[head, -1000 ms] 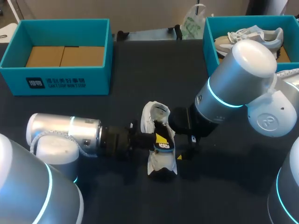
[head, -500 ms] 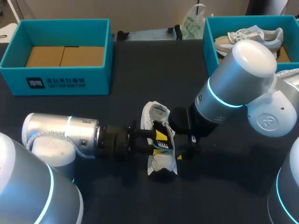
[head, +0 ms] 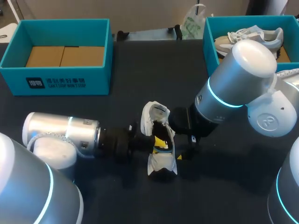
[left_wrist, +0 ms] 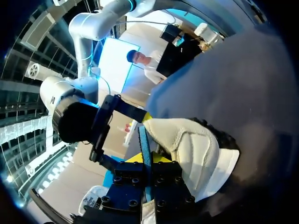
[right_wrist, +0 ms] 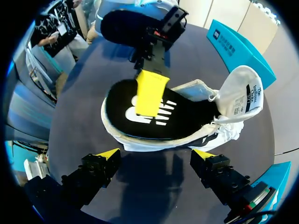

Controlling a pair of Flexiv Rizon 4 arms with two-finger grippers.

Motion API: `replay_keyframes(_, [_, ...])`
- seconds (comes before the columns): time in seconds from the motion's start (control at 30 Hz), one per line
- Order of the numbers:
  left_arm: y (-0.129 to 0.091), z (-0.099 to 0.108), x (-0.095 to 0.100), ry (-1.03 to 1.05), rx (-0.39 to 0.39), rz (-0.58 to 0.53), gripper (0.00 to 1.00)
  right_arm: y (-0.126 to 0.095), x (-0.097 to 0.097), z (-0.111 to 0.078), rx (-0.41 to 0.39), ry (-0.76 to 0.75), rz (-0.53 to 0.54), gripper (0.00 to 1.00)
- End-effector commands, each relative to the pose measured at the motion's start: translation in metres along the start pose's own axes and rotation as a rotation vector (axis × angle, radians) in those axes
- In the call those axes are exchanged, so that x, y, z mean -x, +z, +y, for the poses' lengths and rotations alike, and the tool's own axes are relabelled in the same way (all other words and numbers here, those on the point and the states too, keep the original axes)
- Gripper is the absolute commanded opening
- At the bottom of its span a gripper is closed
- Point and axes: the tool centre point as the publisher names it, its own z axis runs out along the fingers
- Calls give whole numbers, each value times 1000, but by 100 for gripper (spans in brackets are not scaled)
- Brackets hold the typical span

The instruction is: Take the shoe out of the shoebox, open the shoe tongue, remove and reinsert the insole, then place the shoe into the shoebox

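Robot manipulation lab, bench test setup. This is shown by two silver jointed arms with cyan light rings, the left arm (head: 60,133) and the right arm (head: 233,88), brought in over one dark matte table (head: 140,70). Matching teal boxes are set out like fixtures: the left shoebox (head: 60,79) at the far left corner, the right shoebox (head: 209,39) at the far right corner, with pale sneakers (head: 252,36) kept in it. A single shoe (head: 159,140) is staged mid-table.
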Motion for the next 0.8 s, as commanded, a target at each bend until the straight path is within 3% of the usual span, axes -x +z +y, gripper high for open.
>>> replay_keyframes(0.03, [10,8,-1,-2,17,6,0,1,-1,0,1,0,-2,100])
replay_keyframes(0.27, [3,-2,4,-32,6,-4,0,1,-1,0,1,0,-2,100])
replay_keyframes(0.3, [2,-5,5,-43,1,-8,18,1,-1,0,1,0,-2,100])
replay_keyframes(0.33, [0,-8,6,-47,0,-7,28,1,-1,0,1,0,-2,100])
replay_keyframes(0.4, [-4,-13,8,-66,-8,-14,35,1,-1,0,1,0,-2,100])
replay_keyframes(0.63, [-9,-25,12,-84,-12,-11,29,1,-1,0,1,0,-2,100])
replay_keyframes(0.7, [-8,-25,13,-83,-16,-9,19,1,-1,0,1,0,-2,100])
replay_keyframes(0.77, [-4,-24,11,-83,-20,-7,0,1,-1,0,1,0,-2,100])
replay_keyframes(0.8, [-2,-23,10,-81,-22,-4,0,1,-1,0,1,0,-2,100])
